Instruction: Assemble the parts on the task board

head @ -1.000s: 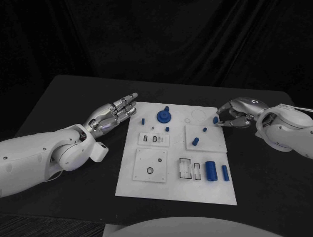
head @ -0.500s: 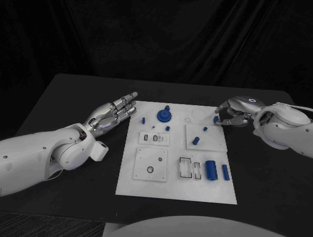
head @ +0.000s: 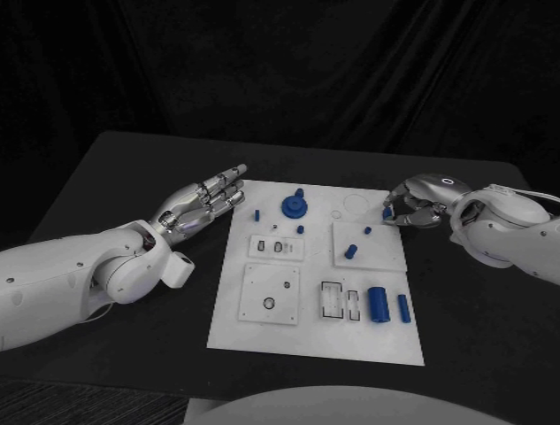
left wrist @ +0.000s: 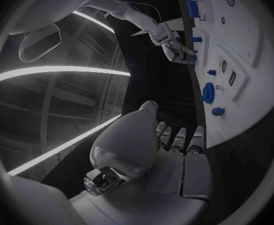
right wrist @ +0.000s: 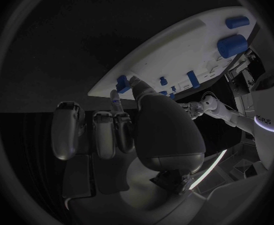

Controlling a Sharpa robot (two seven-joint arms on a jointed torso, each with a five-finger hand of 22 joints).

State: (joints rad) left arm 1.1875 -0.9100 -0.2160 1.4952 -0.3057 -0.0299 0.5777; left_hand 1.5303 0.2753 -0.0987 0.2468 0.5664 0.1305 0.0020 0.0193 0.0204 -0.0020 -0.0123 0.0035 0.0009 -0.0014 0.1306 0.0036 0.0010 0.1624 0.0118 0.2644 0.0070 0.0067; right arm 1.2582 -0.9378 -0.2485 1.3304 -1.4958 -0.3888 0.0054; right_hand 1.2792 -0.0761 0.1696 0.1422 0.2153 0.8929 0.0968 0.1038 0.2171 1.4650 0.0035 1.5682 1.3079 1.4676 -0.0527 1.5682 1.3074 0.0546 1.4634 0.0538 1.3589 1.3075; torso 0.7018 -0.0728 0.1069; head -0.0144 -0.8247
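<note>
Pinching small blue part at board edge, right hand; axis unclear.

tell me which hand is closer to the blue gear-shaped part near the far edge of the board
Left. The left hand hovers just off the task board on the gear-shaped part's side; the right hand is at the board's opposite far corner, touching a small blue part.

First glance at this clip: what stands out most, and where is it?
The white task board in the middle of the black table draws the eye, dotted with small blue parts. At its far right corner the right hand has its fingers at a small blue part on the board's edge. The left hand is beside the board's far left corner with its fingers outstretched, holding nothing.
</note>
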